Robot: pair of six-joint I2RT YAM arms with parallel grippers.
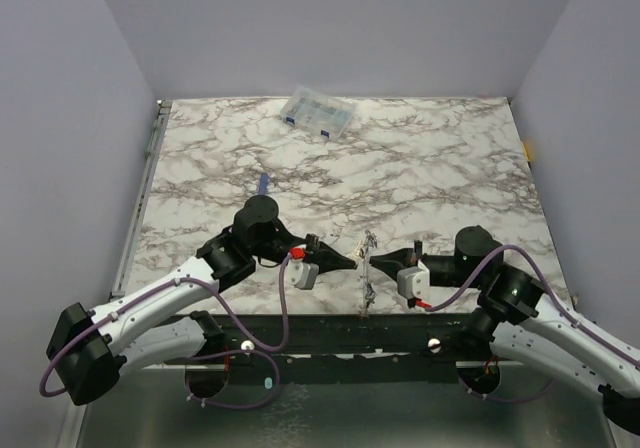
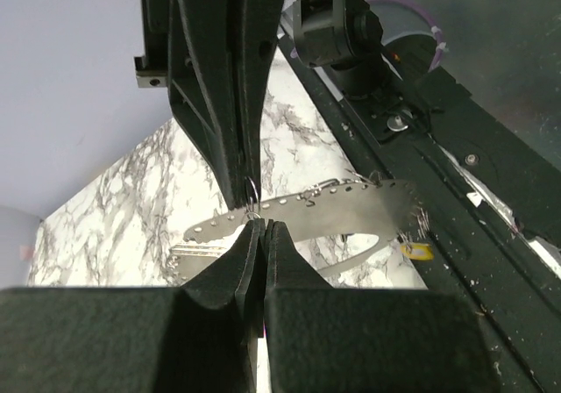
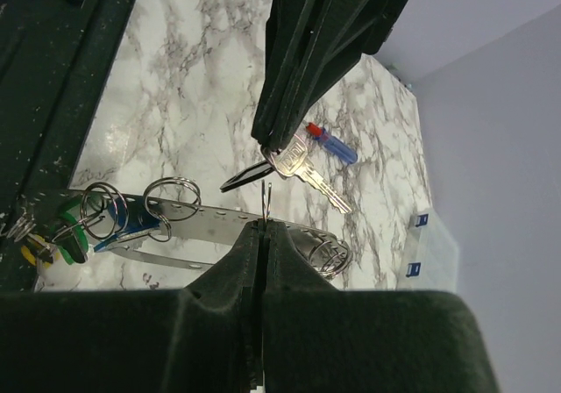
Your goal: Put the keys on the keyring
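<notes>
Marble table (image 1: 430,168) from above: left gripper (image 1: 352,261) and right gripper (image 1: 377,262) meet tip to tip at the keyring (image 1: 366,290), near the front edge. Left wrist: its jaws clamp a silver key (image 2: 197,257) beside the keyring. Right wrist: its jaws pinch a small ring (image 3: 267,202) on the keyring, with tagged keys (image 3: 74,231) bunched at one end.

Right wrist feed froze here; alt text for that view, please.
Left gripper, shut, holds a silver key just above the shut right gripper. Behind lies the metal keyring carrying tagged keys, a red-and-blue screwdriver beyond.
</notes>
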